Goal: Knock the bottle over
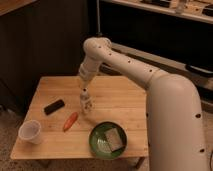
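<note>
The gripper (85, 86) above the bottle (86, 101) is too blurred to read; the table (125, 100) far right corner hides behind the arm

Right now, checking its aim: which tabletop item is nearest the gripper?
The bottle, standing upright directly below the gripper; the others lie farther off.

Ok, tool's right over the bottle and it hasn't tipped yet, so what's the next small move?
Probably a short sideways sweep at cap height. The small clear plastic bottle with the white cap stands upright on the wooden table, and the tool sits just above its cap. Pushing high should tip it rather than slide it. The far side looks safest; the orange carrot and green bowl lie nearer.
</note>
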Controlling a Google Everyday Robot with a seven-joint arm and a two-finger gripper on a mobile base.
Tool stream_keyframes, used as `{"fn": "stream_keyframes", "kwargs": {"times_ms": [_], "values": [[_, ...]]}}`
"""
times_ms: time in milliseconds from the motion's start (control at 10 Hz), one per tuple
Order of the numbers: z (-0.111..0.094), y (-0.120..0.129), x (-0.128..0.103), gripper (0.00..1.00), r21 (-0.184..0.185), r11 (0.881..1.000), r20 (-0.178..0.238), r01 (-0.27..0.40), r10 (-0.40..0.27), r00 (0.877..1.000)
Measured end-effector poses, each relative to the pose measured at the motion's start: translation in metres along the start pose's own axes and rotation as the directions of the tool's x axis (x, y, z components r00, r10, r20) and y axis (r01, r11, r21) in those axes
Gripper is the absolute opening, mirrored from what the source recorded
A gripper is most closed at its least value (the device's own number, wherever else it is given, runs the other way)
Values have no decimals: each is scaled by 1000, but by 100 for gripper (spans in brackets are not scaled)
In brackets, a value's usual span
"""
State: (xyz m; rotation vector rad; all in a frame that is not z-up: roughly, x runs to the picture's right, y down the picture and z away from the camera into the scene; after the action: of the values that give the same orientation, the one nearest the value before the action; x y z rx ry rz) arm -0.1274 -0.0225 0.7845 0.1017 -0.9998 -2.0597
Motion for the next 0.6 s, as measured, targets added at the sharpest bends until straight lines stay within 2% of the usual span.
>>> {"fn": "stream_keyframes", "kwargs": {"times_ms": [600], "values": [[0,-4,-9,0,-4,999,47,38,-38,998]]}}
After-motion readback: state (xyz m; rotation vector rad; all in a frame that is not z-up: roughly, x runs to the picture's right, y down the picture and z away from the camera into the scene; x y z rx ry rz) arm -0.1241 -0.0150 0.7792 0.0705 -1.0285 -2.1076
